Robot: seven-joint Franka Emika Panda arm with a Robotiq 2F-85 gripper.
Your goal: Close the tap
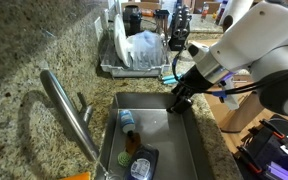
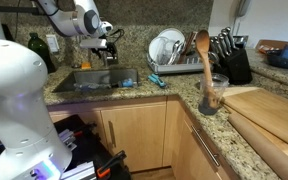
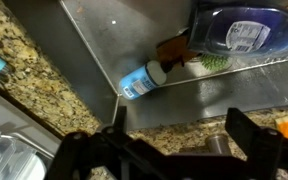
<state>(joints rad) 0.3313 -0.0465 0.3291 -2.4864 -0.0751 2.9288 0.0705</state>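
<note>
The tap is a long brushed-steel faucet on the granite counter at the sink's near-left side, with its straight spout slanting over the basin. Its thin lever sticks up beside the spout. My gripper hangs over the opposite side of the sink, well apart from the tap. It also shows in an exterior view. In the wrist view the fingers are spread wide and empty. A short steel cylinder on the counter shows between them, across the basin.
The steel sink holds a blue-and-white bottle, a dark blue labelled container and a green scrubber. A dish rack with plates stands behind the sink. Granite counter surrounds the basin.
</note>
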